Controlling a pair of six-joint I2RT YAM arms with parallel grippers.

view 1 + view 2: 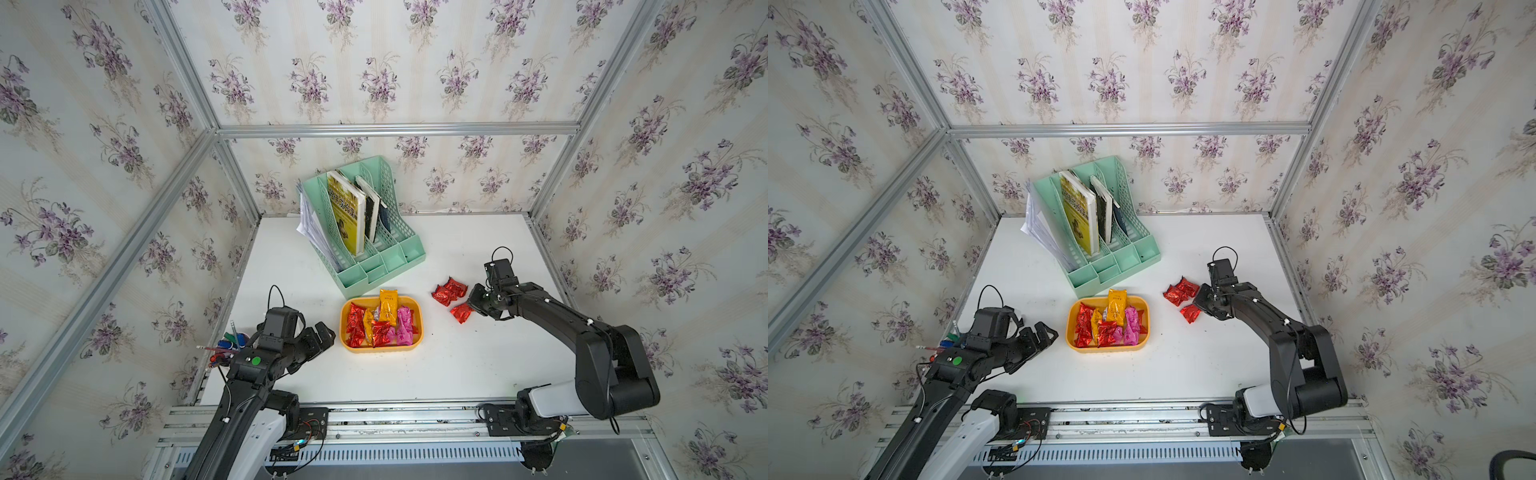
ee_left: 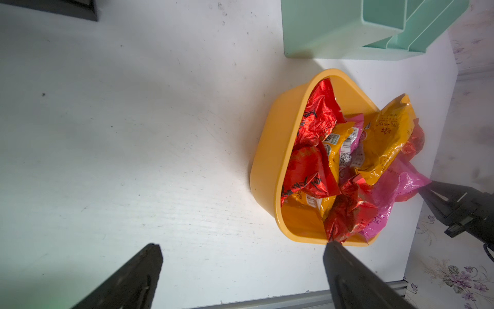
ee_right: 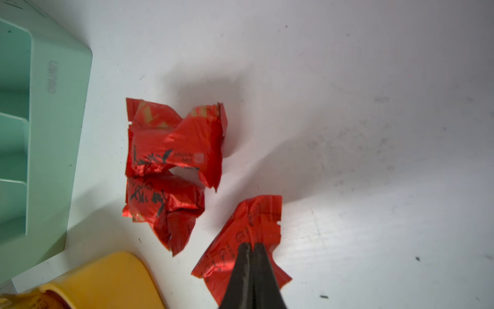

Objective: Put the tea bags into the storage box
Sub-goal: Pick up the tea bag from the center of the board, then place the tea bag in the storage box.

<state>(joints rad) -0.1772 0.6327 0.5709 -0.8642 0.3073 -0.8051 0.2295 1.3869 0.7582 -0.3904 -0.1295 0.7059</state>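
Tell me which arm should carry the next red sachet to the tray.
Right: its jaws are shut on a crinkly red foil sachet outside the shallow yellow-orange plastic tray; the left jaws hang open, empty.

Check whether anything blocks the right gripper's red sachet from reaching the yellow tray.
Nothing visible does. Only bare table lies between the held tea bag and the storage box; the two other red tea bags sit off that line.

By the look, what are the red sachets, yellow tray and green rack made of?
Red sachets: probably metallised foil film, glossy; sharp crinkles and bright glints. Tray: looks like moulded plastic, smooth, slight sheen; seamless rounded walls. Rack: plastic too, matte mint; moulded lattice sides.
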